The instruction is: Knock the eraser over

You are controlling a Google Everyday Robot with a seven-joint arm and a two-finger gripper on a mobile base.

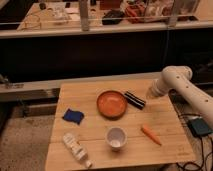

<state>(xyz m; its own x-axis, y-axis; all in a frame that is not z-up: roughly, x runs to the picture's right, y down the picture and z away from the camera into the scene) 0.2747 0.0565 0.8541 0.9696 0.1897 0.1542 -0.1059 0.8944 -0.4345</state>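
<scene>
The eraser [134, 99], a small black block with a thin pale edge stripe, lies on the wooden table [90, 90] just right of the orange bowl [111, 104]. My gripper [151, 93] is at the end of the white arm [186, 90], a little to the right of the eraser and apart from it, near the table's right edge. An orange carrot [150, 134] lies nearer the front, below the eraser.
A blue cloth [73, 116] lies at the left. A white cup [116, 137] stands at the front middle. A white bottle [75, 148] lies at the front left. A dark counter and a cluttered shelf stand behind the table.
</scene>
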